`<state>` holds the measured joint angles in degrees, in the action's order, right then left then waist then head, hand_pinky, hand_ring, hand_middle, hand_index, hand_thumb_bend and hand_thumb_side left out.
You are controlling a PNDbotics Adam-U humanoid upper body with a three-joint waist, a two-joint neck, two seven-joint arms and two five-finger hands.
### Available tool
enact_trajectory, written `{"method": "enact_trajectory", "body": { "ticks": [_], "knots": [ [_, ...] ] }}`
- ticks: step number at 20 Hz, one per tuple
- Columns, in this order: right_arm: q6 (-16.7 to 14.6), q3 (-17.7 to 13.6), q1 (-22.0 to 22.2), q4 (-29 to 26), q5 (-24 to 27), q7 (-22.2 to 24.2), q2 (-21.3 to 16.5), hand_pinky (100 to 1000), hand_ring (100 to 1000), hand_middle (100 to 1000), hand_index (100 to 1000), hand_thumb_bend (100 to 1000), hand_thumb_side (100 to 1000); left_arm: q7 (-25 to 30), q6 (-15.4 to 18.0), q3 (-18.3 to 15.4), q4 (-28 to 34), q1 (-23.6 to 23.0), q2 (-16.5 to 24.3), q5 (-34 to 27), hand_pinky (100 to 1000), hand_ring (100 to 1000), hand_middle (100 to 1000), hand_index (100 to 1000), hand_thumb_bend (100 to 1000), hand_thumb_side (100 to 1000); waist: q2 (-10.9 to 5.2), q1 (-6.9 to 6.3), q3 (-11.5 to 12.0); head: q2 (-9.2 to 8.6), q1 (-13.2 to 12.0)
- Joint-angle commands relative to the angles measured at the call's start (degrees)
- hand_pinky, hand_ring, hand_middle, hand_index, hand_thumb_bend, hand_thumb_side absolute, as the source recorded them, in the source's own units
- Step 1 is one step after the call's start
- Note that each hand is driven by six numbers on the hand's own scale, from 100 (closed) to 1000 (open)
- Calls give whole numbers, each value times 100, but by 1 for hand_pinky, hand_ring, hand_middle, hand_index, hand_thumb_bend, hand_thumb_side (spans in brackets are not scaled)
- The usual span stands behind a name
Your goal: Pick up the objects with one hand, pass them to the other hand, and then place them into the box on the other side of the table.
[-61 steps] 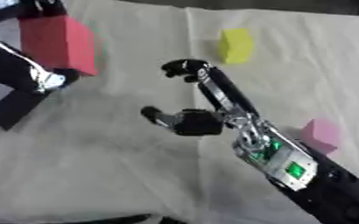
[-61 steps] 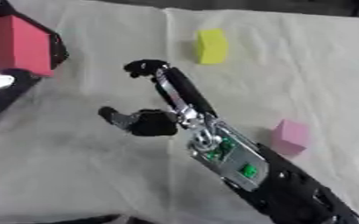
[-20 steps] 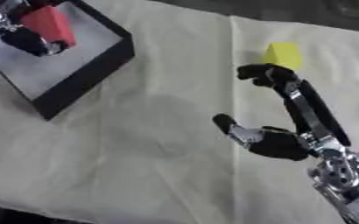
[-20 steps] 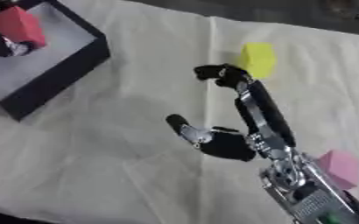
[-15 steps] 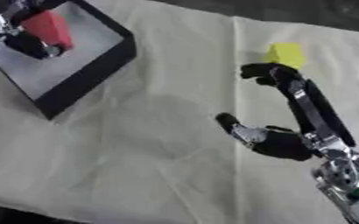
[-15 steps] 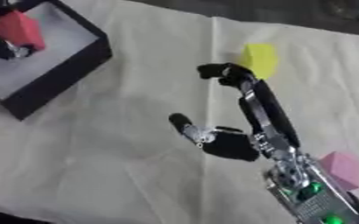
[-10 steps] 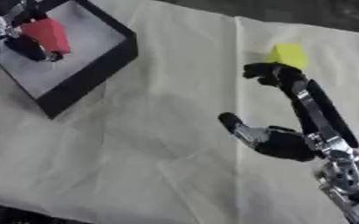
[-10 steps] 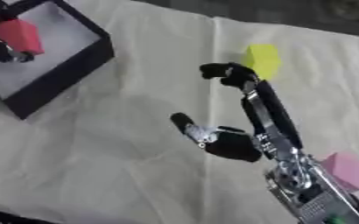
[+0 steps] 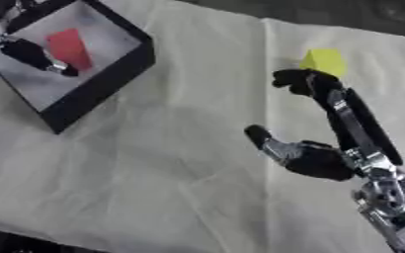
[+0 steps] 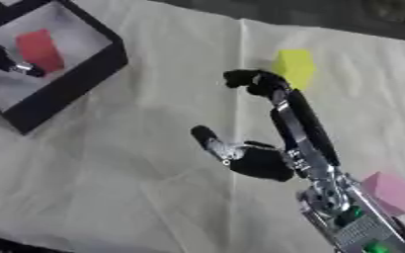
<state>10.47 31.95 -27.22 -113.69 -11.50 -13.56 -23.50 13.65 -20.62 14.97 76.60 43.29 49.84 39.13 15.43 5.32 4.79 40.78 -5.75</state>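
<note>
Right, I've got my right hand (image 10: 262, 148) out over the middle of the worktop (image 9: 154, 163), palm facing sideways to the left, fingers stretched long toward the far side and thumb spread off to the left; nothing sits between them. The fingertips (image 9: 294, 81) curl slightly and end just beside the yellow block (image 9: 324, 61); I cannot tell whether they touch it. That block sits on the cloth toward the far right.

Over at the far left I see the black box (image 9: 111, 81), tilted in my view, with a pale grey floor. A red block (image 9: 68, 48) is inside it, against that floor. My left hand (image 9: 35, 54) comes in from the left edge at the box, its dark fingers lying right alongside the red block's left face. I cannot tell whether those fingers are pinching the block or spread apart from it; they overlap in both views.

Near the right edge, close to my right forearm, a pink block (image 10: 385, 191) rests on the cloth, well apart from the yellow one. A cream cloth with a few creases covers the whole worktop.
</note>
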Motion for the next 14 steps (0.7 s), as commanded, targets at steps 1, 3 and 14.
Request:
{"method": "enact_trajectory", "body": {
  "ticks": [1,3,14],
  "knots": [
    [-11,-69,-45,-91,19,-20,-60,840,840,695,799,529,357,62,67,-106,123,87,205,72,844,787,775,825,983,367,-155,-58,7,28,39],
    [-10,-72,-38,-91,19,-24,-63,840,840,695,799,529,357,82,68,-134,180,77,207,19,840,777,765,810,904,264,-166,-63,13,42,67],
    [-38,-333,-254,-91,113,-72,-272,841,840,702,799,545,312,-771,189,-641,1639,-345,-120,-928,827,655,698,704,783,241,-237,-73,115,267,905]
  ]
}}
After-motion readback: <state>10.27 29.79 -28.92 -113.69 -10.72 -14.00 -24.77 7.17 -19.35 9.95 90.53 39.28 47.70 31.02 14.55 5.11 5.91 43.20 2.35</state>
